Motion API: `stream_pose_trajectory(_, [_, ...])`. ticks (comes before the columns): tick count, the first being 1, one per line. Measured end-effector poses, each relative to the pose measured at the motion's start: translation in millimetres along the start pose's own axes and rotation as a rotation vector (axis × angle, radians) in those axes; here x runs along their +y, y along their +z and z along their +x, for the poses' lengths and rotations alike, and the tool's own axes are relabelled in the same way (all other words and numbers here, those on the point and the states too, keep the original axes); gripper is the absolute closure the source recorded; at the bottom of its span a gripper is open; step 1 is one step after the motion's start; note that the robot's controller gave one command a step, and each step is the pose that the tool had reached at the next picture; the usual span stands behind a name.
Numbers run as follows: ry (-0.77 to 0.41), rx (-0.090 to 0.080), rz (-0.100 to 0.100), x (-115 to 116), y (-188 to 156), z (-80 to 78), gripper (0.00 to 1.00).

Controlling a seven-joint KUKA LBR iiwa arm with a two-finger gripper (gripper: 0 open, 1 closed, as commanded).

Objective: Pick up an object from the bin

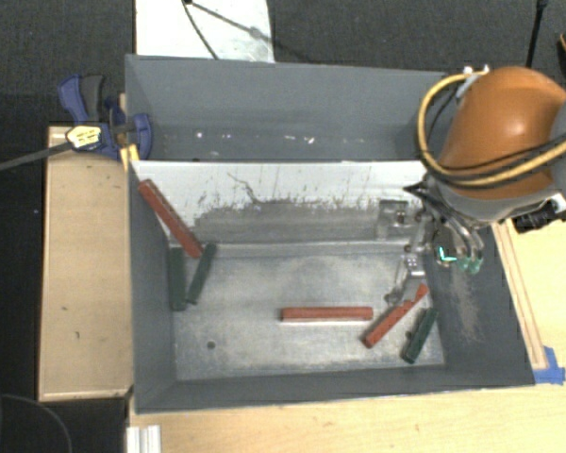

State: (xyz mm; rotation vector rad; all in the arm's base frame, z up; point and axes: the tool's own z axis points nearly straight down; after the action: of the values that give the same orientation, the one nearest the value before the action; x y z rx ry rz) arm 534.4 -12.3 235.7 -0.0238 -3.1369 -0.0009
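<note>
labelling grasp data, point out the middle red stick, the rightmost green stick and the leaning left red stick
middle red stick [325, 314], camera view, mid-length
rightmost green stick [418, 335], camera view, mid-length
left red stick [170, 218], camera view, mid-length

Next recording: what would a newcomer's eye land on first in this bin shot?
The arm's orange domed cover at the upper right stands out first, with the gripper below it at the right end of the bin, right by a slanted red-brown stick and a dark green stick. Next, a flat red-brown stick lies mid-floor, and a leaning red-brown stick rests in the left corner by two dark green sticks.
</note>
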Motion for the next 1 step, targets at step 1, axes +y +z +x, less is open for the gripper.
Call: stream_pose_trajectory(1, [0.044,0.002,-0.001,25.4,138.8,-1.6,0.00])
